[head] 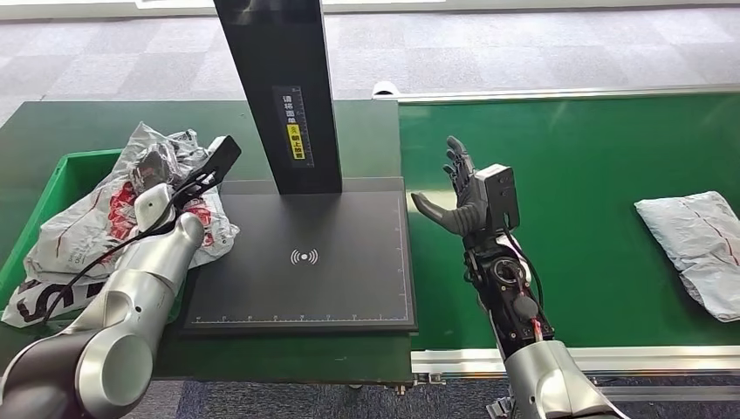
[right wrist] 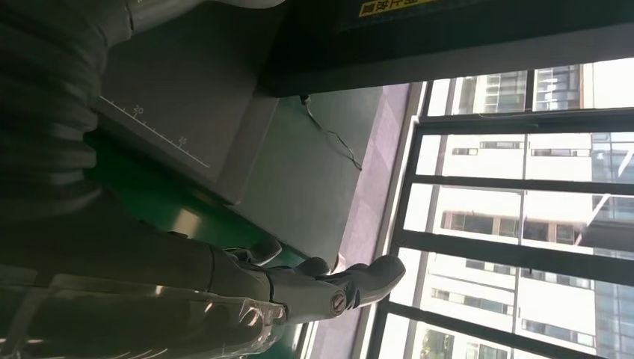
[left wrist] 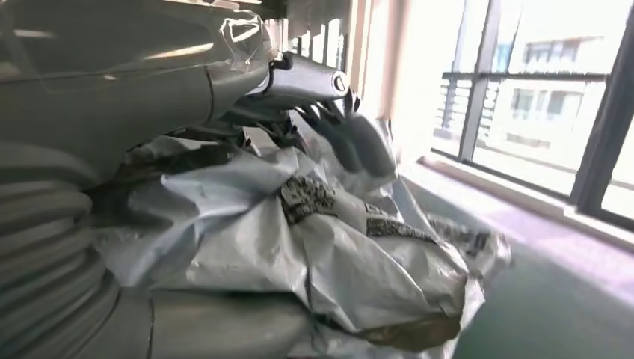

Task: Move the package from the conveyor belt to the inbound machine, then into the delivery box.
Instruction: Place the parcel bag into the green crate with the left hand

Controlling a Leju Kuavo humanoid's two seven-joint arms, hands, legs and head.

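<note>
The left hand (head: 161, 166) is over a crumpled grey package (head: 105, 223) that lies over the rim of the green delivery box (head: 57, 188); in the left wrist view its fingers (left wrist: 351, 138) are open around the plastic, letting it go. The right hand (head: 458, 196) hovers above the conveyor belt (head: 576, 175), fingers spread and holding nothing, just beside the black inbound machine (head: 305, 262). A second package (head: 694, 244) lies on the belt, well apart from that hand.
</note>
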